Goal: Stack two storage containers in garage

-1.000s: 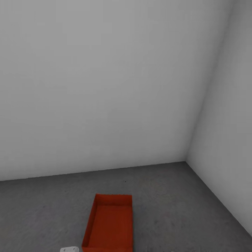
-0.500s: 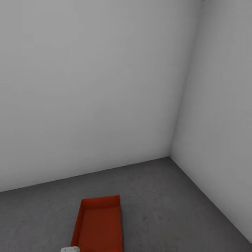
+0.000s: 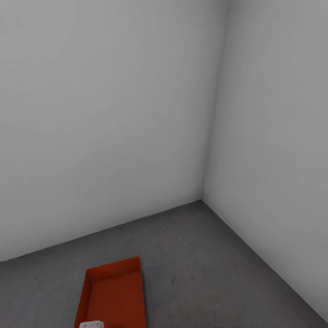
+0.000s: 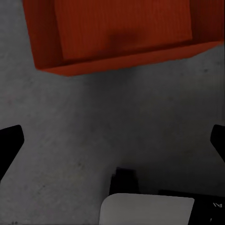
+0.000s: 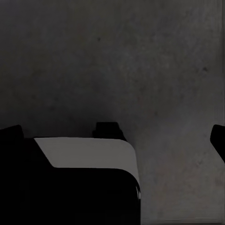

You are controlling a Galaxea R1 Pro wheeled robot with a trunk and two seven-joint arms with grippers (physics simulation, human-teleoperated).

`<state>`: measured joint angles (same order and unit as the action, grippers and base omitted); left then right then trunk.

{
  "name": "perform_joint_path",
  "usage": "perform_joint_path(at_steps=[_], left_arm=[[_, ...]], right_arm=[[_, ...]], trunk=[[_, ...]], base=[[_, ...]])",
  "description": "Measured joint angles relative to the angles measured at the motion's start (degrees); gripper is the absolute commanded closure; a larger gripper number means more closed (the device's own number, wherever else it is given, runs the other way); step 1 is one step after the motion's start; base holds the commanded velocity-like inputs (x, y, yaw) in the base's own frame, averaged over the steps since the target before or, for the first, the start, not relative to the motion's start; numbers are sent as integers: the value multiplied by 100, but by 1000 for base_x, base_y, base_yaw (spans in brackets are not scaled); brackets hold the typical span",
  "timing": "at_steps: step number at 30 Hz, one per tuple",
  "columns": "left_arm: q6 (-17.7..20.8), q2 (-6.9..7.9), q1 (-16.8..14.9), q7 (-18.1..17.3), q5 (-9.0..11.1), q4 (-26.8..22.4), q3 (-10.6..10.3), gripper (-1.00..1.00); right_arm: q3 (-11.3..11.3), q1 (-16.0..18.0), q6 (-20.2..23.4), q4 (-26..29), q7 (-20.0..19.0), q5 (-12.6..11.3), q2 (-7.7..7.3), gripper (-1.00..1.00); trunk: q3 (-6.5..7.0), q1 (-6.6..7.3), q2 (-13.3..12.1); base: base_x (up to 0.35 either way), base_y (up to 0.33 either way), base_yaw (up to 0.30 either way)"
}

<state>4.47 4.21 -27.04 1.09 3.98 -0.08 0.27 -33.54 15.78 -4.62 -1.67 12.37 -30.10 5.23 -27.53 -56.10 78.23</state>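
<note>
One storage container [image 3: 113, 298] sits on the garage floor [image 3: 205, 269] near the corner, seen from the head. At the left wrist, the left gripper [image 4: 112, 140] hangs spread wide and empty just beside that bin. The right gripper [image 5: 117, 136] gapes wide over bare concrete. I'd judge the task not yet under way: nothing is stacked.

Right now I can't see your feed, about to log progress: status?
Left gripper open, empty. Right gripper open, empty. One storage container on garage floor, near corner. Nothing stacked yet.
</note>
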Motion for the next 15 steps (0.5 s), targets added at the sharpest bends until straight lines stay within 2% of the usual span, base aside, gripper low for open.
perform_joint_path(at_steps=[15], left_arm=[[-3, 7, 0, 5, -30, -4, 0, -100]], right_arm=[[0, 1, 0, 0, 0, 0, 16, -100]], trunk=[[0, 0, 0]], base=[[0, 0, -297]])
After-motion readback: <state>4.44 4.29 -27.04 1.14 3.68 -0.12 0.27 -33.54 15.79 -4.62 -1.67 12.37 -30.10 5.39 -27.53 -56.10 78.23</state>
